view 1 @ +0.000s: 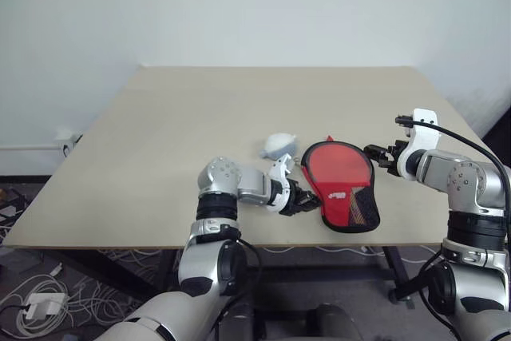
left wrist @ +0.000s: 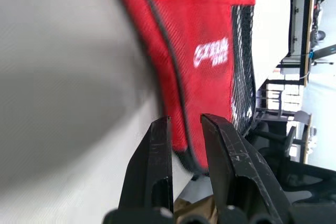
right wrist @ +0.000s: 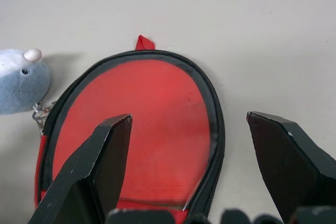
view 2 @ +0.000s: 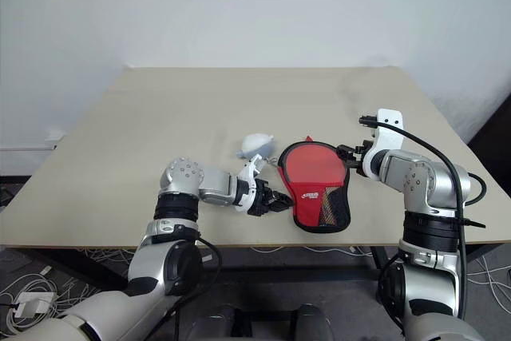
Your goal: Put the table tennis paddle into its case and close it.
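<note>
Red case [view 1: 342, 185] lies flat near the tabletop's [view 1: 176, 133] front edge, mesh end toward it; left gripper [view 1: 304, 200] pinches its rim, right gripper [view 1: 378, 152] spread.

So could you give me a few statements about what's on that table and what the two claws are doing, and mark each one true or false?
1. The case lies flat on the table. True.
2. The right gripper is clamped shut on the case. False: its fingers stand wide apart above it.
3. The left gripper pinches the case's edge. True.
4. A small grey plush sits beside the case. True.
5. The case is blue. False: it is red with black edging.
</note>
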